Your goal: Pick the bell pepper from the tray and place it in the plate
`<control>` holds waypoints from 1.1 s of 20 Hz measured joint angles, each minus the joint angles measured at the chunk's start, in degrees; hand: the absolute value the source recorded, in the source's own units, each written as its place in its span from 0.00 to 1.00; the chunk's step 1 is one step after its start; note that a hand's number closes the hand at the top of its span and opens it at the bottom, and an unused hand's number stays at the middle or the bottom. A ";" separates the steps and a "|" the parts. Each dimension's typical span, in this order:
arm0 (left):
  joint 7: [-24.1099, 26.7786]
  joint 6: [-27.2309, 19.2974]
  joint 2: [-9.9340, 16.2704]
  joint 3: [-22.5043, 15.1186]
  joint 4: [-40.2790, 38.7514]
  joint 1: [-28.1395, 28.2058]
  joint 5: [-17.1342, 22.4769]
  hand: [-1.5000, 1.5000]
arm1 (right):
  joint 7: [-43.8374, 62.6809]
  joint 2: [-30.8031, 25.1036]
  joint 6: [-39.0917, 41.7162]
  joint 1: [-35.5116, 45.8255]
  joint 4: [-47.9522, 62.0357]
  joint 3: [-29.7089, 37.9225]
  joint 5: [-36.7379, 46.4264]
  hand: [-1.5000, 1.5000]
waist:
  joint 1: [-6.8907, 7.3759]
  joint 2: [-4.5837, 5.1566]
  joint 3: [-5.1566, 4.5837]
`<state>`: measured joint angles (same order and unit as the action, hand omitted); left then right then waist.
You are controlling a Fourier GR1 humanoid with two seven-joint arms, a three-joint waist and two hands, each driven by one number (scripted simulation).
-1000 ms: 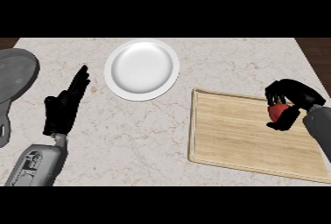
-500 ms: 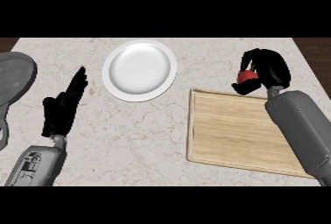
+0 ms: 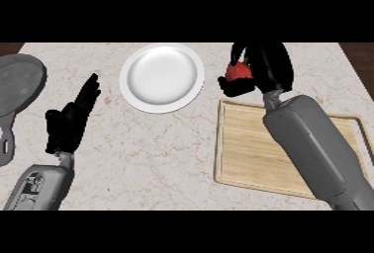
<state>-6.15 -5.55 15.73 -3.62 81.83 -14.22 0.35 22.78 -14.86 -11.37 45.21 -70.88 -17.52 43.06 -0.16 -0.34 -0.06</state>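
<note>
Marbled surface (image 3: pixel 168 148) under me, pepper in transit toward the plate.

Largest to smallest: I see the wooden tray (image 3: pixel 252 148) at right, a grey pan (image 3: pixel 18 84) at the left edge, then the white plate (image 3: pixel 162 77) up top. My right hand (image 3: pixel 263 66) hangs past the tray's far edge, fingers curled round the red bell pepper (image 3: pixel 238 72), held clear of the surface, just right of the plate, so I judge it only needs carrying leftward. My left hand (image 3: pixel 70 121) rests open, fingers straight.

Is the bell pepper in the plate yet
No. The right hand holds the bell pepper beside the plate, which shows nothing in it.
</note>
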 measured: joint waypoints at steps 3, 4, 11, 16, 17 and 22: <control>0.38 -0.19 -0.82 -0.21 -0.37 -0.25 -0.65 0.50 | 1.53 4.48 0.74 3.89 2.86 0.39 -0.01 1.00 | 0.50 0.23 0.01; 0.87 -0.08 -1.06 -0.34 -0.54 0.01 -0.86 0.50 | 1.70 5.77 0.99 5.27 4.23 0.80 -0.15 1.00 | 0.62 0.30 0.02; 0.91 0.31 -2.19 -0.40 -1.56 -1.66 -1.71 0.50 | -0.85 12.91 -3.04 14.83 20.40 2.73 -2.33 1.00 | 1.88 0.77 0.03; 1.99 0.91 -2.69 -0.34 -3.70 -3.46 -2.11 0.50 | -1.71 14.28 -6.41 20.95 33.01 -0.01 -4.43 1.00 | 3.09 1.19 0.00; 2.56 1.00 -3.06 -0.70 -3.62 -3.00 -2.21 0.50 | -1.14 14.39 -6.72 22.04 35.09 -0.92 -4.42 1.00 | 3.54 1.26 -0.01; 0.84 1.72 -3.36 -1.30 -3.15 -5.36 -2.38 0.50 | 0.45 14.71 -7.84 24.90 43.63 -2.93 -6.55 0.00 | 5.60 1.78 -0.01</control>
<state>-5.31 -3.82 12.37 -4.92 78.68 -19.58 -2.02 23.24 -0.15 -19.21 70.12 -27.24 -20.46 36.52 5.44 1.44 -0.07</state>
